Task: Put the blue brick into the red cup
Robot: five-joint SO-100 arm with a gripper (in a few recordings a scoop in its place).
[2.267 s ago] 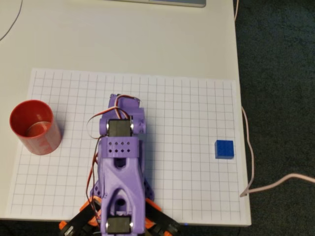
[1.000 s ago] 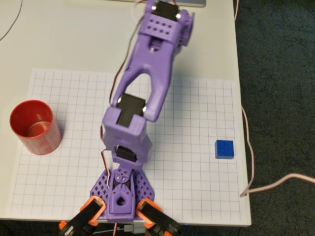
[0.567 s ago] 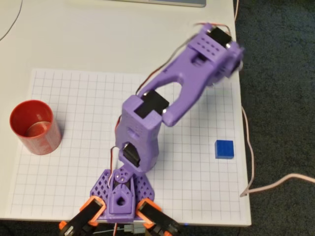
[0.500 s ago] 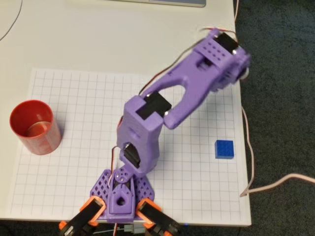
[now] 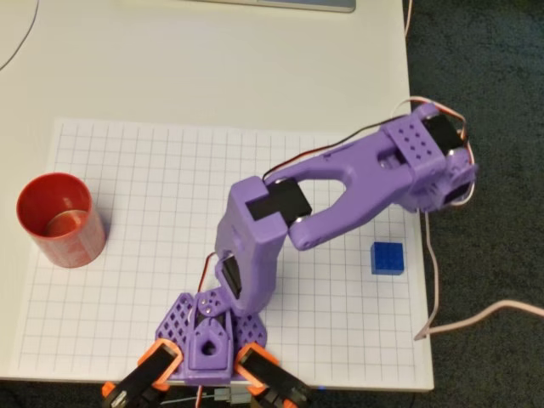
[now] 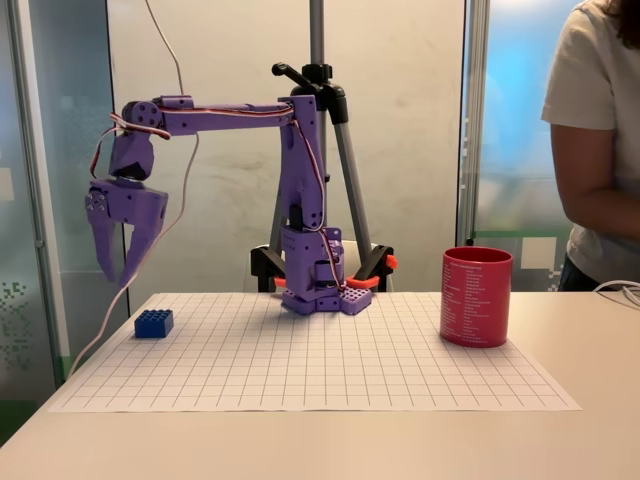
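Note:
The blue brick [image 5: 387, 257] lies on the gridded mat near its right edge in the overhead view; in the fixed view the blue brick [image 6: 154, 323] is at the left. At the opposite end of the mat the red cup [image 5: 59, 219] stands upright, seen at the right in the fixed view as the red cup [image 6: 476, 297]. My purple gripper [image 6: 118, 268] hangs high above the table, pointing down, open and holding nothing. It is up and a little left of the brick. From overhead, the wrist [image 5: 429, 166] is over the table's right edge, beyond the brick.
The arm's base [image 5: 206, 336] sits at the mat's near edge. A tripod [image 6: 318, 120] stands behind the arm. A person [image 6: 600, 140] stands by the cup's side of the table. A cable [image 5: 459, 323] trails off the table edge near the brick.
The arm unfolded, reached to the far side, then swung clockwise toward the brick's side of the mat. Brick and cup have not moved.

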